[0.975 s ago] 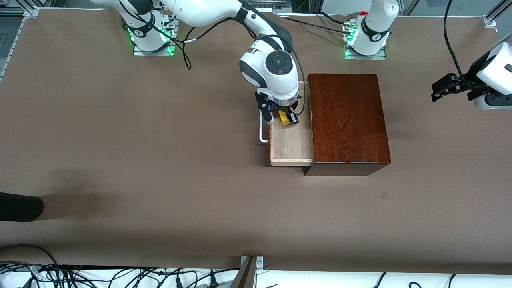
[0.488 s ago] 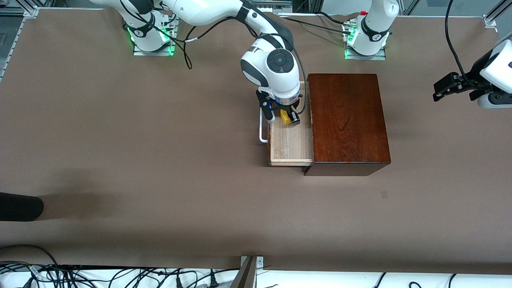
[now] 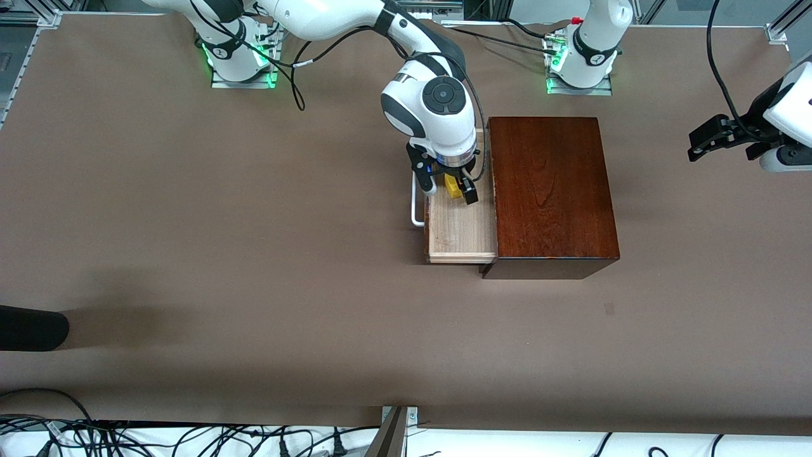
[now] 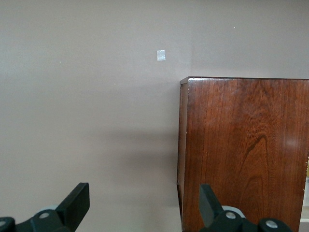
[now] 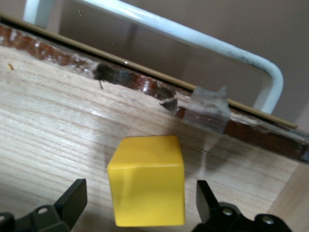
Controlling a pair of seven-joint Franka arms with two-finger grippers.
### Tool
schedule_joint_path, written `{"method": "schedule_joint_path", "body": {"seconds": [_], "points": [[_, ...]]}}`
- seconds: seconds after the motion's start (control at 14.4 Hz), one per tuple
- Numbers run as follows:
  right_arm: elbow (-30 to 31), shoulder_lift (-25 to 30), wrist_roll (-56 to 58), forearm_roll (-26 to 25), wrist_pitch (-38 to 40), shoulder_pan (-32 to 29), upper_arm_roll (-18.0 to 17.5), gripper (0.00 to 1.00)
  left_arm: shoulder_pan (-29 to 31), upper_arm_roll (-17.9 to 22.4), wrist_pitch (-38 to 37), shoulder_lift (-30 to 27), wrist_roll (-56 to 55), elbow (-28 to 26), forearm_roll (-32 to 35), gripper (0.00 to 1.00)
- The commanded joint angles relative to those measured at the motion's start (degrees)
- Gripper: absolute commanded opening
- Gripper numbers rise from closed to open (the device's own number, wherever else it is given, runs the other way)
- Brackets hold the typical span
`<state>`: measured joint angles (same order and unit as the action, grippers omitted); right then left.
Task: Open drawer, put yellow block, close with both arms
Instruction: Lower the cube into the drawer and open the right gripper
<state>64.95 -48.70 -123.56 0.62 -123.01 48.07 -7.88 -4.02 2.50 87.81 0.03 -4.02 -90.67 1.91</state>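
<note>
My right gripper [image 3: 451,188] is spread, yellow block [image 5: 147,180] resting free between its fingers on the open drawer [image 3: 462,231] floor. Handle [image 3: 415,206] just beside it. Left gripper [image 3: 715,138] spread, waiting well off past the box [image 3: 552,190].

The right arm [image 3: 330,19] reaches from its base toward the table's middle, wrist pointing straight down. The right gripper [image 3: 451,188] hangs low with its fingers [image 5: 72,198] spread apart — nothing clamped between them. The left arm [image 3: 786,108] waits raised at its own end; the left gripper [image 3: 698,143] stands open.
</note>
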Motion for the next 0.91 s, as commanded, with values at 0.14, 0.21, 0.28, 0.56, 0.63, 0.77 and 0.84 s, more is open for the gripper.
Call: {"method": "schedule_joint_path", "body": {"seconds": [0.14, 0.21, 0.28, 0.56, 0.63, 0.77, 0.84], "points": [[-1.14, 5.27, 6.19, -0.45, 9.78, -0.08, 0.49, 1.00, 0.59, -0.65, -0.44, 1.46, 1.12, 2.07, -1.47, 1.00], [-1.14, 7.20, 9.01, -0.10, 12.50, -1.38, 0.23, 1.00, 0.59, -0.74, -0.44, 1.46, 0.94, 2.16, -1.38, 1.00], [-0.88, 9.57, 13.91, -0.10, 15.32, -2.79, 0.06, 1.00, 0.59, -0.74, -0.44, 1.46, 0.94, 2.16, -1.47, 1.00], [4.81, 20.81, 42.55, 0.88, 30.00, -6.05, 2.94, 1.00, -0.03, -0.92, -0.44, 1.81, 0.85, 2.16, -1.73, 1.00], [8.58, 24.58, 50.01, 0.87, 31.15, -6.05, 5.74, 1.00, 0.15, -0.83, -0.44, 1.73, 0.77, 2.16, -3.39, 1.00], [17.01, 32.14, 63.38, 0.87, 30.82, -6.05, 10.84, 1.00, -0.03, -0.83, -0.44, 1.90, 0.50, 2.16, -4.02, 1.00], [19.58, 34.53, 68.93, 0.87, 30.81, -6.05, 13.30, 1.00, -0.46, -1.27, -0.53, 2.34, 0.33, 2.25, -3.84, 1.00]]}}
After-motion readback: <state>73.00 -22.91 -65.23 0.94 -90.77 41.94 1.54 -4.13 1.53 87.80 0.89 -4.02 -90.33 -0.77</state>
